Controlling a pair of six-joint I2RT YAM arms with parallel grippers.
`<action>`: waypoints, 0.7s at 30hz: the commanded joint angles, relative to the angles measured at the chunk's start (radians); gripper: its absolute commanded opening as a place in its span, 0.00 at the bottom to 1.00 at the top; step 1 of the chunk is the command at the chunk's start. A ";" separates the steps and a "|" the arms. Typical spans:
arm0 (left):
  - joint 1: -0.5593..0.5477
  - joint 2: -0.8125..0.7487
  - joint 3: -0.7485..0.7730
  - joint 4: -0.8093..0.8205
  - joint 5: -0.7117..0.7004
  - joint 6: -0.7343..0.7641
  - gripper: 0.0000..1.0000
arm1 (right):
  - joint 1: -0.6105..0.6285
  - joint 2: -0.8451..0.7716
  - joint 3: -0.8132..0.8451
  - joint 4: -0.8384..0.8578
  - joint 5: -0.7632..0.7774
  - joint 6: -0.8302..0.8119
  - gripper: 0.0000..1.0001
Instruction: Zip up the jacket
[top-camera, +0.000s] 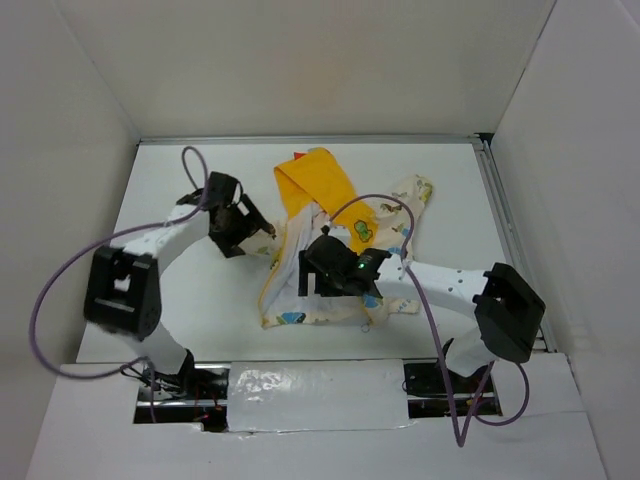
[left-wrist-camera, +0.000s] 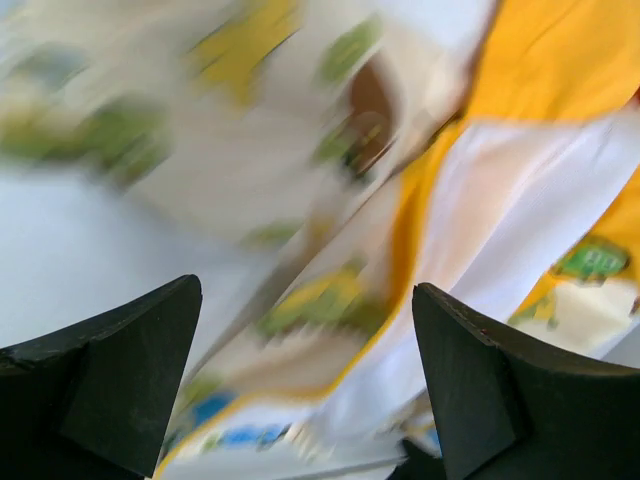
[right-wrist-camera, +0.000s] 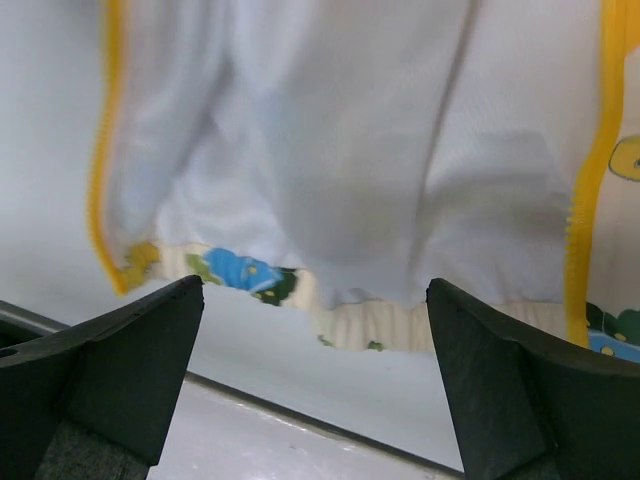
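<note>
The jacket (top-camera: 385, 215) lies crumpled in the middle of the white table, front open, white lining up, with its yellow hood (top-camera: 312, 180) towards the back. My left gripper (top-camera: 262, 228) hovers open at the jacket's left edge. In the left wrist view the jacket (left-wrist-camera: 330, 300) is blurred beyond the open left gripper (left-wrist-camera: 307, 290). My right gripper (top-camera: 312, 268) is open over the lower part of the jacket. In the right wrist view the white lining (right-wrist-camera: 350, 150), yellow zipper tape (right-wrist-camera: 585, 200) and ribbed hem (right-wrist-camera: 400, 322) lie beyond the open right gripper (right-wrist-camera: 315, 288), which holds nothing.
White walls enclose the table (top-camera: 200, 320) on three sides. A strip of silver tape (top-camera: 310, 385) runs along the near edge between the arm bases. Purple cables (top-camera: 60, 280) loop off both arms. The table's near edge (right-wrist-camera: 300, 415) shows in the right wrist view.
</note>
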 joint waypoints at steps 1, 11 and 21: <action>0.074 -0.262 -0.169 -0.042 -0.026 0.027 0.99 | 0.066 -0.059 0.124 -0.117 0.164 0.014 1.00; 0.249 -0.586 -0.465 -0.120 0.041 0.009 0.99 | 0.094 0.327 0.561 -0.189 0.083 0.045 0.99; 0.286 -0.838 -0.568 -0.113 0.095 0.024 0.99 | 0.074 0.613 0.790 -0.327 0.127 0.131 0.86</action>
